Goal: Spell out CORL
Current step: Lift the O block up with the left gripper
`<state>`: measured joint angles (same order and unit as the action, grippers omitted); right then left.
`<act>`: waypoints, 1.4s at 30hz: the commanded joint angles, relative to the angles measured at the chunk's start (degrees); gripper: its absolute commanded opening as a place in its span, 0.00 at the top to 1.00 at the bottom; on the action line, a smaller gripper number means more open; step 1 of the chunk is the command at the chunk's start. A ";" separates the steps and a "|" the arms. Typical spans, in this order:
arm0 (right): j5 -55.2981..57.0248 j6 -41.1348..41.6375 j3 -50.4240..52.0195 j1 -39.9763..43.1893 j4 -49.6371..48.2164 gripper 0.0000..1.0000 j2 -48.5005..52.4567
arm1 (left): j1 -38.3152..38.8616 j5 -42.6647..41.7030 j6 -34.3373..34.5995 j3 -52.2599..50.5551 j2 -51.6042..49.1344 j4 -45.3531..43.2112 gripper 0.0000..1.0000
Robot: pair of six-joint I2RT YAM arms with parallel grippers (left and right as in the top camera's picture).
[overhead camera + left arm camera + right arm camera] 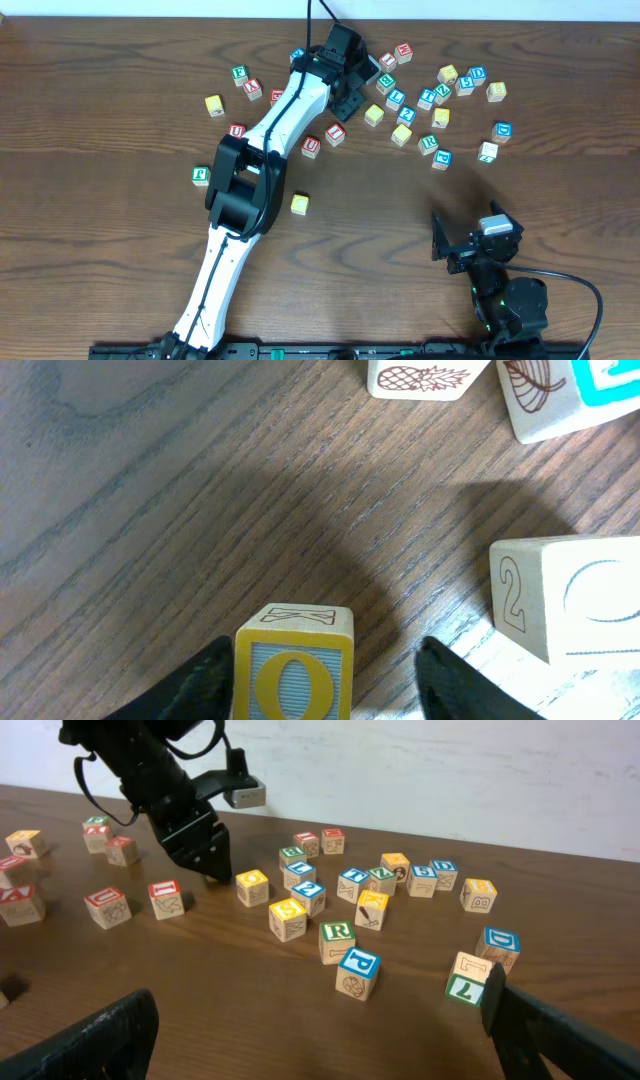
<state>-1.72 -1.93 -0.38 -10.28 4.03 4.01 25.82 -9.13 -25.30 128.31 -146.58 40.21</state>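
Observation:
A wooden block with a yellow O on a greyish face (pixel 293 670) sits on the table between the fingers of my left gripper (pixel 325 660). The left finger is at the block's side and the right finger stands apart from it, so the gripper is open. In the overhead view the left gripper (pixel 345 98) is at the back of the table and hides this block. A green R block (pixel 337 935) lies in the cluster on the right (pixel 428 143). My right gripper (pixel 450 245) is open and empty near the front right.
A lone yellow block (pixel 300 204) lies mid-table. Several letter blocks are scattered at the back right (pixel 440 95) and back left (pixel 240 85). A block marked 2 (pixel 560 600) lies just right of the left gripper. A blue P block (pixel 358 970) lies near the R.

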 commanded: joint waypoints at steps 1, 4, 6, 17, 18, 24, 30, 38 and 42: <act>0.04 0.15 0.07 0.55 0.24 0.01 -0.24 | -0.15 -0.74 0.33 0.28 -0.66 -0.02 0.51; 0.04 0.15 0.07 0.55 0.24 0.01 -0.24 | -0.15 -0.74 0.33 0.28 -0.66 0.00 0.52; 0.04 0.15 0.07 0.55 0.24 0.01 -0.24 | -0.13 -0.74 0.33 0.28 -0.66 0.09 0.53; 0.04 0.15 0.07 0.55 0.24 0.01 -0.24 | -0.15 -0.74 0.33 0.28 -0.66 0.44 0.68; 0.04 0.15 0.07 0.55 0.24 0.01 -0.24 | -0.15 -0.74 0.33 0.28 -0.66 0.46 0.70; 0.04 0.15 0.07 0.55 0.24 0.01 -0.24 | -0.15 -0.72 0.33 0.28 -0.66 0.81 0.74; 0.04 0.15 0.07 0.55 0.24 0.01 -0.24 | -0.15 -0.72 0.33 0.31 -0.63 0.81 0.76; 0.04 0.15 0.07 0.55 0.24 0.01 -0.24 | -0.15 -0.72 2.10 1.05 3.23 0.83 0.80; 0.04 0.15 0.07 0.55 0.24 0.01 -0.24 | -0.15 -0.70 3.78 1.05 8.15 0.92 0.80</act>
<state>-1.72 -1.93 -0.38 -10.28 4.03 4.01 25.82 -9.13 -23.62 128.31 -145.47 41.04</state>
